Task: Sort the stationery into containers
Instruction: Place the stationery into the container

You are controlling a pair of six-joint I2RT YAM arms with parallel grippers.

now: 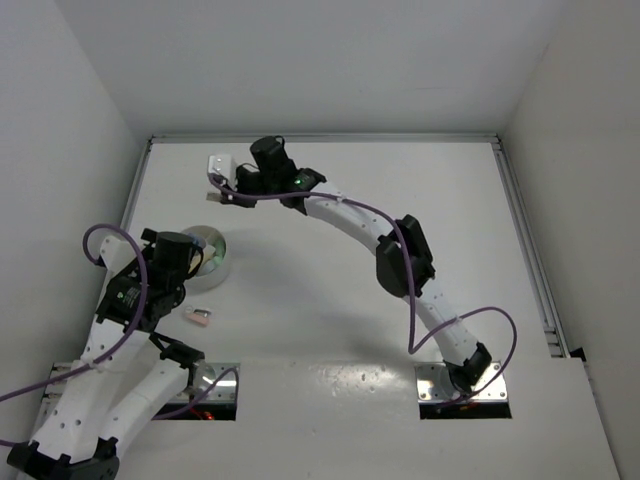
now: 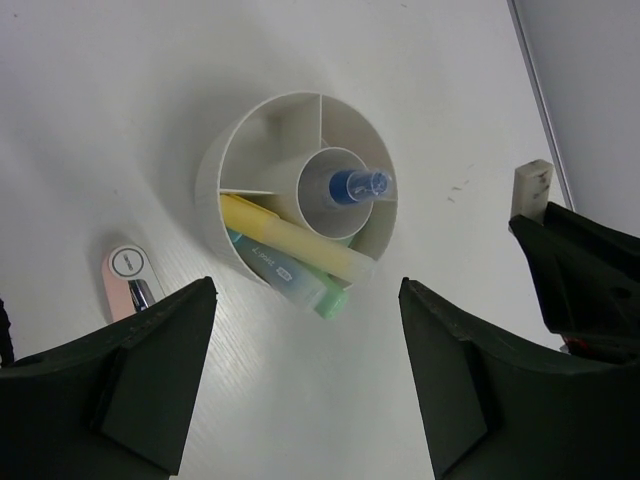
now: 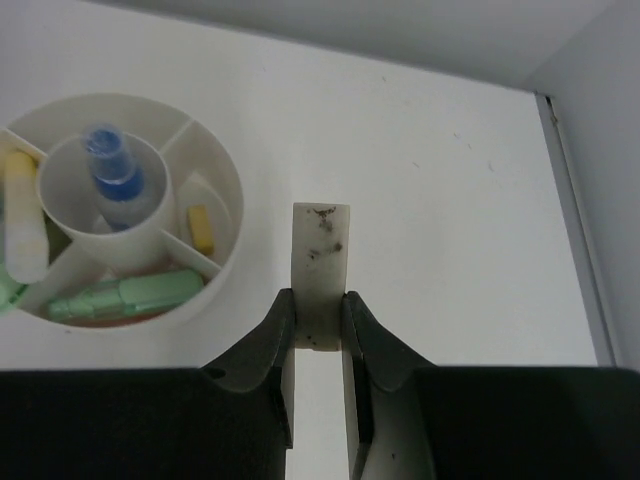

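My right gripper (image 3: 318,315) is shut on a smudged white block (image 3: 321,250), held well above the table just behind the round white divided container (image 3: 228,170). Inside the container stand a blue-tipped pen (image 3: 112,175) in the centre tube, a yellow marker (image 3: 22,215), a green marker (image 3: 130,293) and a small yellow block (image 3: 200,228). My left gripper (image 2: 305,400) hangs open above the container (image 2: 250,125), with nothing between its fingers. A pink block (image 2: 125,280) lies on the table in front of the container. In the top view the right gripper (image 1: 225,190) is at the back left, beyond the container (image 1: 218,255).
White walls close the table at the back and on both sides, with a rail (image 1: 530,260) along the right edge. The right arm (image 1: 400,250) stretches diagonally across the middle. The pink block (image 1: 200,318) lies near the left arm's base.
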